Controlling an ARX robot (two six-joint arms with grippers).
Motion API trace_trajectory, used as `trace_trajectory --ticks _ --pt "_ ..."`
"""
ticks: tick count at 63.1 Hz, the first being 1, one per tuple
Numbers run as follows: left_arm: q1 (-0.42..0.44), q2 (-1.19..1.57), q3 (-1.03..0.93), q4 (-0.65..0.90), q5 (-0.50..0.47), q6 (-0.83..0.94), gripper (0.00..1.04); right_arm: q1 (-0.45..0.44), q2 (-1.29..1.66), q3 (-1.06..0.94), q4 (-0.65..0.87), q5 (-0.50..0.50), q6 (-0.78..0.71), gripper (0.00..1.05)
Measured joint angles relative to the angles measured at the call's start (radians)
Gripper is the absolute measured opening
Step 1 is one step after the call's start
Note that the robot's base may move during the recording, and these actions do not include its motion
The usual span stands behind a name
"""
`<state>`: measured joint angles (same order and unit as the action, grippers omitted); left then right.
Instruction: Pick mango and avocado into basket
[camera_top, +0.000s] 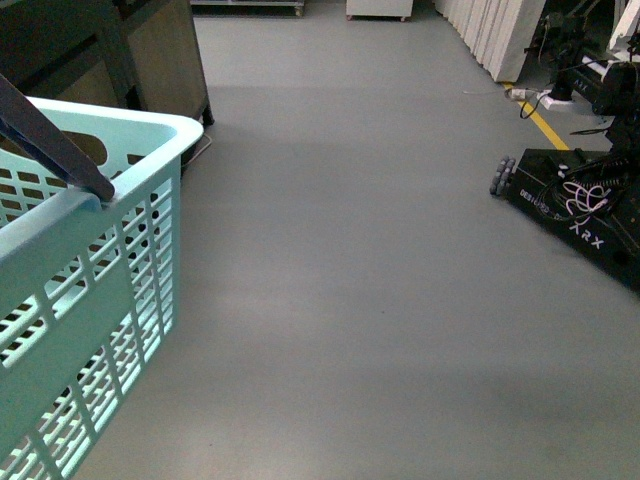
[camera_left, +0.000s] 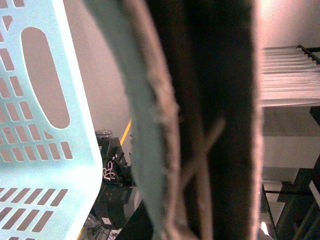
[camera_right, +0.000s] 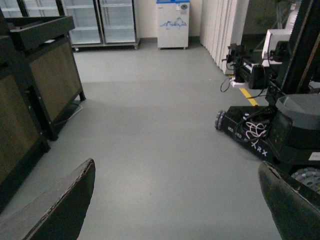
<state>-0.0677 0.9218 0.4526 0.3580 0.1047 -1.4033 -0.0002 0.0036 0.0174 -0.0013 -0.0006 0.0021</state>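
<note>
Wide open grey floor (camera_top: 350, 300) down the middle, plenty of room to pass through there. On the left the basket (camera_top: 90, 260) fills the near corner, its tall slotted wall standing in the way, and the dark left gripper slants across the open top. Just behind it a dark cabinet (camera_top: 160, 50) blocks the far left. Over on the right a black wheeled machine (camera_top: 585, 215) with loose cables crowds the edge, with white panels (camera_top: 500, 35) stacked beyond it. The right gripper (camera_right: 175, 200) hangs with its fingers spread wide, only bare floor between them.
</note>
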Motion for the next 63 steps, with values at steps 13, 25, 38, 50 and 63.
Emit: trace_trajectory --ticks 13,25,38,50,63 --pt "0.0 0.0 0.0 0.0 0.0 -0.001 0.08 0.0 0.0 0.0 0.0 0.0 0.0 0.96" --pt "0.0 0.0 0.0 0.0 0.0 -0.001 0.08 0.0 0.0 0.0 0.0 0.0 0.0 0.96" --pt "0.0 0.0 0.0 0.0 0.0 0.0 0.08 0.0 0.0 0.0 0.0 0.001 0.0 0.96" --pt "0.0 0.0 0.0 0.0 0.0 -0.001 0.07 0.0 0.0 0.0 0.0 0.0 0.0 0.96" --pt "0.0 0.0 0.0 0.0 0.0 0.0 0.07 0.0 0.0 0.0 0.0 0.001 0.0 0.96"
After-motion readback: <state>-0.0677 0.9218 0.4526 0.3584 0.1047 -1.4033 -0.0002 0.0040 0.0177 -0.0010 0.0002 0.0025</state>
